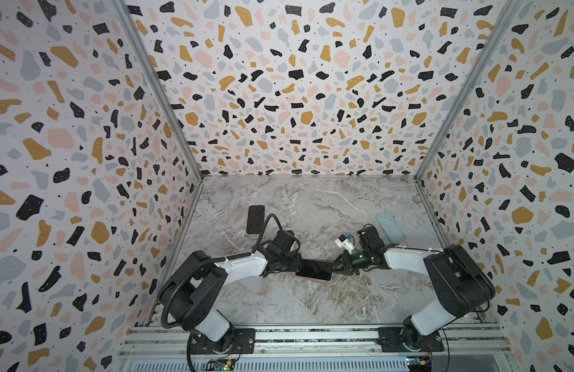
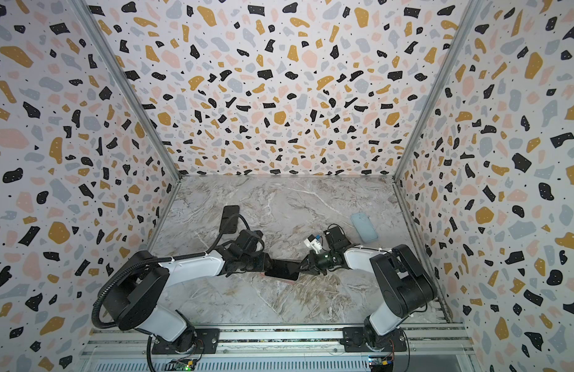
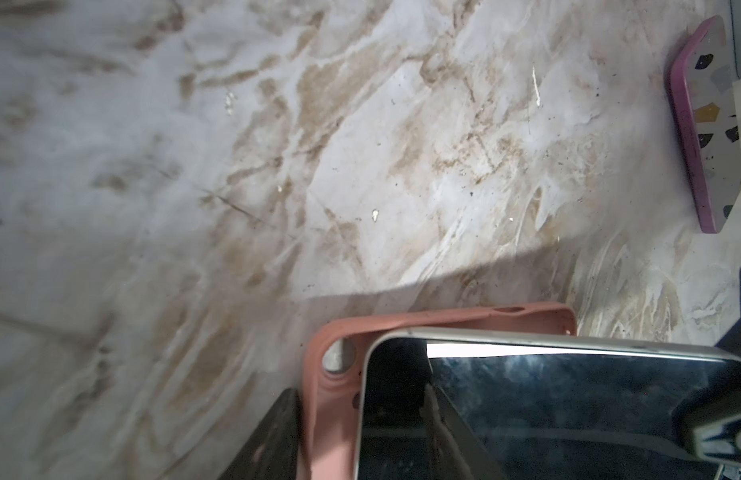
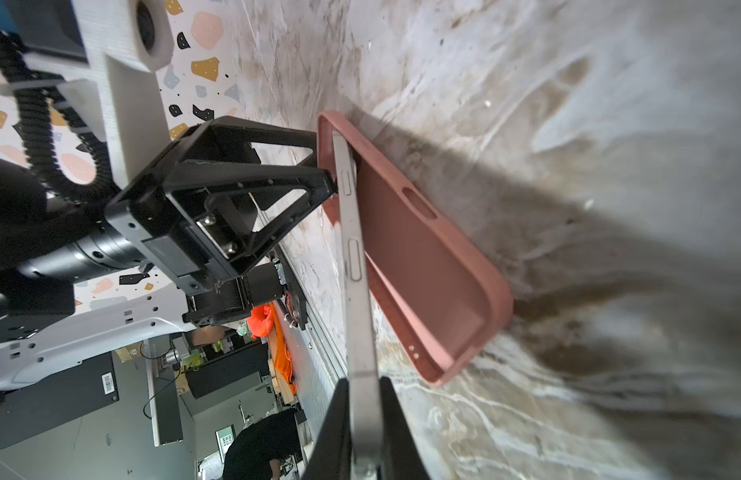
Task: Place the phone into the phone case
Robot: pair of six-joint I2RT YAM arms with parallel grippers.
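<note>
The phone [image 1: 314, 270] [image 4: 356, 291], black screen in a silver frame, hangs tilted over the pink phone case [image 4: 423, 270] [image 3: 331, 436], which lies open side up on the table. The phone's far end sits at the case's end wall, and its near end is lifted clear of the case. My right gripper [image 1: 333, 266] [image 4: 362, 386] is shut on that raised end, pinching screen and back. My left gripper [image 1: 298, 262] [image 4: 324, 164] stands partly open at the other end. One of its fingers [image 3: 273, 436] rests outside the case's end wall, the other touches the screen.
A black phone [image 1: 255, 219] lies flat at the back left of the marble table [image 1: 311, 199]. A light blue case [image 1: 390, 227] lies at the back right, near the wall. A purple-rimmed phone [image 3: 693, 137] shows in the left wrist view. Patterned walls enclose three sides.
</note>
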